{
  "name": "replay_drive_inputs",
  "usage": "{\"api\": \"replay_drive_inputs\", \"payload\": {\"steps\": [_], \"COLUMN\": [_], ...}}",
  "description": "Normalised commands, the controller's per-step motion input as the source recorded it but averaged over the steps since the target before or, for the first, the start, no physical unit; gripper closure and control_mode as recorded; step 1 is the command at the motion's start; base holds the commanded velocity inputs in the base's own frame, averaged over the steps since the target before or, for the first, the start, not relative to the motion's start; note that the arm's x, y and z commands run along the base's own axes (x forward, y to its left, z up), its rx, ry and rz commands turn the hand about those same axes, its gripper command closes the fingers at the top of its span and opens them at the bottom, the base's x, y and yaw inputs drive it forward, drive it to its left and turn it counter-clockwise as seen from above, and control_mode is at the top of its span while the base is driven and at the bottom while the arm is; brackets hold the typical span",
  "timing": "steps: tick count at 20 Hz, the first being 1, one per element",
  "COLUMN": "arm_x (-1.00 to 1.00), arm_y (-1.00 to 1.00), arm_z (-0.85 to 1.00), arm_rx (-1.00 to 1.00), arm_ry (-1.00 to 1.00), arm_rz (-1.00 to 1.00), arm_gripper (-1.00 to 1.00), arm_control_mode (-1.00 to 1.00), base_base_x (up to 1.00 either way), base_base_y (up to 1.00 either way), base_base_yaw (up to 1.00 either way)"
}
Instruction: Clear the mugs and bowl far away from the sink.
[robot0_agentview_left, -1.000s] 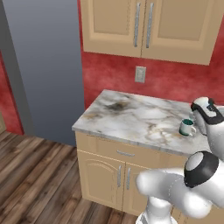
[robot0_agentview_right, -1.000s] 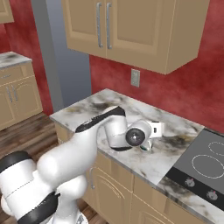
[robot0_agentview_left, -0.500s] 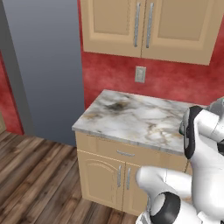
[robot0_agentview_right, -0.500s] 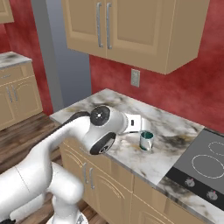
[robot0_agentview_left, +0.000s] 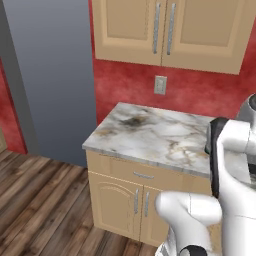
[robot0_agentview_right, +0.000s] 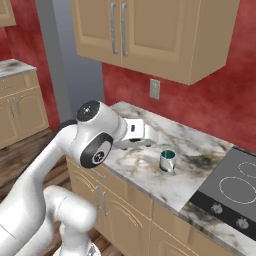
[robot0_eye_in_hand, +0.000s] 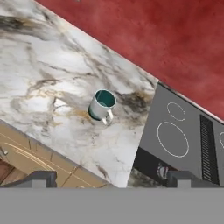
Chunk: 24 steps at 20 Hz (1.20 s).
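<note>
Mug (robot0_eye_in_hand: 102, 106) upright on counter (robot0_agentview_right: 190, 150) nr cooktop (robot0_eye_in_hand: 183, 135); gripper (robot0_eye_in_hand: 109, 178) jaws wide apart, empty.

Red wall (robot0_agentview_left: 125, 85), wood cabinets (robot0_agentview_left: 165, 30), marble counter (robot0_agentview_left: 150, 135), plank floor (robot0_agentview_left: 45, 205)

One mug (robot0_eye_in_hand: 102, 106), one cooktop (robot0_eye_in_hand: 183, 135)

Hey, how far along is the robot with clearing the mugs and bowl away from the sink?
Done: one small white mug with a teal inside stands upright on the marble counter beside the black cooktop, with no sink in sight. In hand: nothing; the claw is open above the counter. Left: the other mugs and bowl can't be judged here.
</note>
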Motion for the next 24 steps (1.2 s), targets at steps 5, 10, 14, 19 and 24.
{"api": "replay_drive_inputs", "payload": {"steps": [5,10,14,19,24], "arm_x": [-0.17,0.0,0.0,0.0,0.0], "arm_y": [0.04,0.0,0.0,0.0,0.0], "arm_z": [-0.02,0.0,0.0,0.0,0.0], "arm_rx": [0.0,0.0,0.0,0.0,0.0], "arm_ry": [0.0,0.0,0.0,0.0,0.0], "arm_rz": [0.05,0.0,0.0,0.0,0.0], "arm_gripper": [-1.0,-1.0,-1.0,-1.0,-1.0], "arm_control_mode": [1.0,1.0,1.0,1.0,1.0], "base_base_x": [-0.28,-0.38,-0.32,-0.29,-0.1], "base_base_y": [0.03,0.0,0.0,0.0,0.0], "base_base_yaw": [0.22,0.93,0.96,0.96,1.0]}}
